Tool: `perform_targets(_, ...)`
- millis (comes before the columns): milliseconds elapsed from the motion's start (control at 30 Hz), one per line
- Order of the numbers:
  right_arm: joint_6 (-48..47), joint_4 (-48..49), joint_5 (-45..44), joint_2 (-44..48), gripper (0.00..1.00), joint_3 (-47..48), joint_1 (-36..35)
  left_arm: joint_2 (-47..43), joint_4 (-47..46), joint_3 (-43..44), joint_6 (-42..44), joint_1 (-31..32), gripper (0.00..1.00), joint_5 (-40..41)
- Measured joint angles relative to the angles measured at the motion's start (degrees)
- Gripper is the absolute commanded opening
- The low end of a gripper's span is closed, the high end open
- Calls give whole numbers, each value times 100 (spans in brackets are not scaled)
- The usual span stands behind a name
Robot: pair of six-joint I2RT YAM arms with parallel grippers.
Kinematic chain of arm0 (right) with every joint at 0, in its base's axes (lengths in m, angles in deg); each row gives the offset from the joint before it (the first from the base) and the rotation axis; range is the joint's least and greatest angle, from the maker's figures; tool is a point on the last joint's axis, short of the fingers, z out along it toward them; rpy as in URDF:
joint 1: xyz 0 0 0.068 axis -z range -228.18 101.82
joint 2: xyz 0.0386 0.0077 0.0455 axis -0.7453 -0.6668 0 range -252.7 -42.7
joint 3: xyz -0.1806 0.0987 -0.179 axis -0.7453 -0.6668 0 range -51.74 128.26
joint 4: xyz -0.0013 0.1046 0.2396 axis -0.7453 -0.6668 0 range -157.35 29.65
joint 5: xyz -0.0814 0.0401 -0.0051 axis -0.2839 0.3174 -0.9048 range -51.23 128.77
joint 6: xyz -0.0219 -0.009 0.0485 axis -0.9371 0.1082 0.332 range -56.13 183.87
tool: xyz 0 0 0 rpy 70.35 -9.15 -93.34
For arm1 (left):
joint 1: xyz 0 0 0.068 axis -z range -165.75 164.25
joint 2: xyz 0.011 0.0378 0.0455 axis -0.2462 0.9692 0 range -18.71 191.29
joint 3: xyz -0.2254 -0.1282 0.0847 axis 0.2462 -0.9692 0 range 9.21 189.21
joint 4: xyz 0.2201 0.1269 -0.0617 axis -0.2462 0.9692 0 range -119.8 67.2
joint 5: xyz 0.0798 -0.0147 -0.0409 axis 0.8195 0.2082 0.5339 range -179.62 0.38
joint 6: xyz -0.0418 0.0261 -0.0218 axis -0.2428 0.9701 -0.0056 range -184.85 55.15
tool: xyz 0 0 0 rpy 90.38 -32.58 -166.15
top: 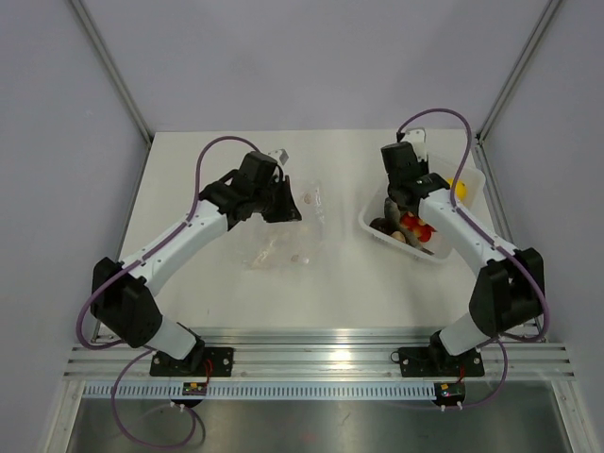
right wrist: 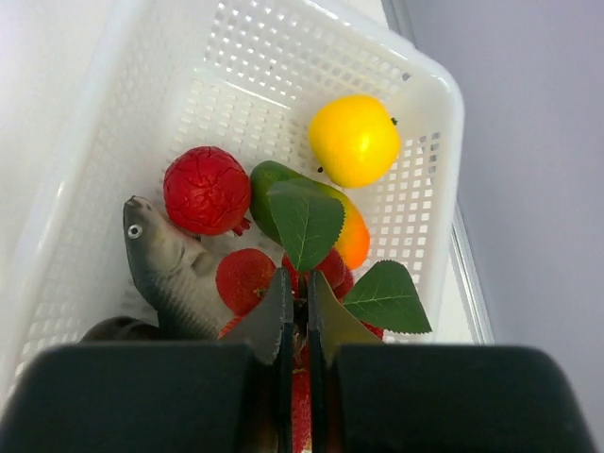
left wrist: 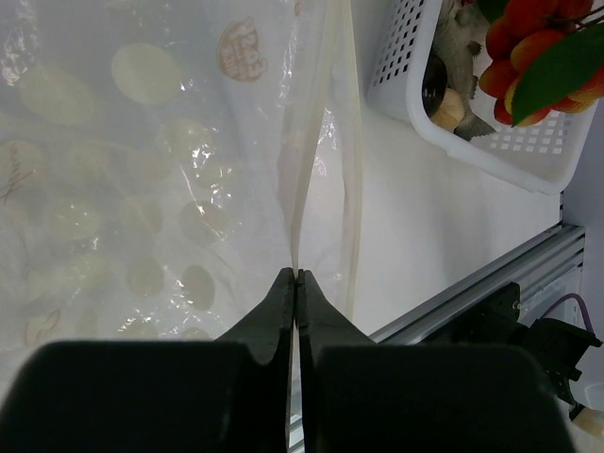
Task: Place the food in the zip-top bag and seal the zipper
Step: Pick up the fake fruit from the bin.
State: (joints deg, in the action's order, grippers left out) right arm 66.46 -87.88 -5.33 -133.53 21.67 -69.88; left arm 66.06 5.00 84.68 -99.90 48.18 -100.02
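from above, the left end effector (top: 282, 204) sits high over the white desk (top: 189, 170) at the upper edge of the zip-top bag (top: 288, 241), which it holds up near the middle of the desk. the right end effector (top: 404, 206) reaches down into a white perforated basket (top: 475, 177) on the right side of the desk, well apart from the bag. the food is in that basket: a yellow ball (top: 460, 189) at its far end and red pieces (top: 415, 226) beside the arm.

from the left wrist, the left end effector (left wrist: 296, 279) has its fingers pressed together, pinching the edge of the clear, cream-dotted zip-top bag (left wrist: 142, 189). the zipper (left wrist: 332, 142) runs away from the fingertips as a pale strip. to the right stands the basket (left wrist: 495, 146), holding orange-red fruit under a green leaf (left wrist: 566, 66). an aluminium rail (left wrist: 472, 302) borders the desk.

from the right wrist, the right end effector (right wrist: 295, 304) is inside the basket (right wrist: 444, 94), its fingers drawn almost together and pinching a leafy red cluster (right wrist: 247, 279), with a thin strip of red showing between them. around it lie the yellow ball (right wrist: 354, 139), a wrinkled red ball (right wrist: 207, 189), a green-and-orange fruit (right wrist: 355, 236) and a grey toy fish (right wrist: 165, 269).
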Motion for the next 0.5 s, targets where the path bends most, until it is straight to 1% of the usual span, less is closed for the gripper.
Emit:
perform_targets(167,271,-424,179,745,0,179,-2,240,-46,197,-74,22,0,-164)
perform_targets(300,402,-763,345,1097,0,564,-2,361,-92,437,-103,48,0,-275)
perform_targets(500,688,-1060,1040,1528,0,1244,-7,391,-122,640,-105,59,0,-330)
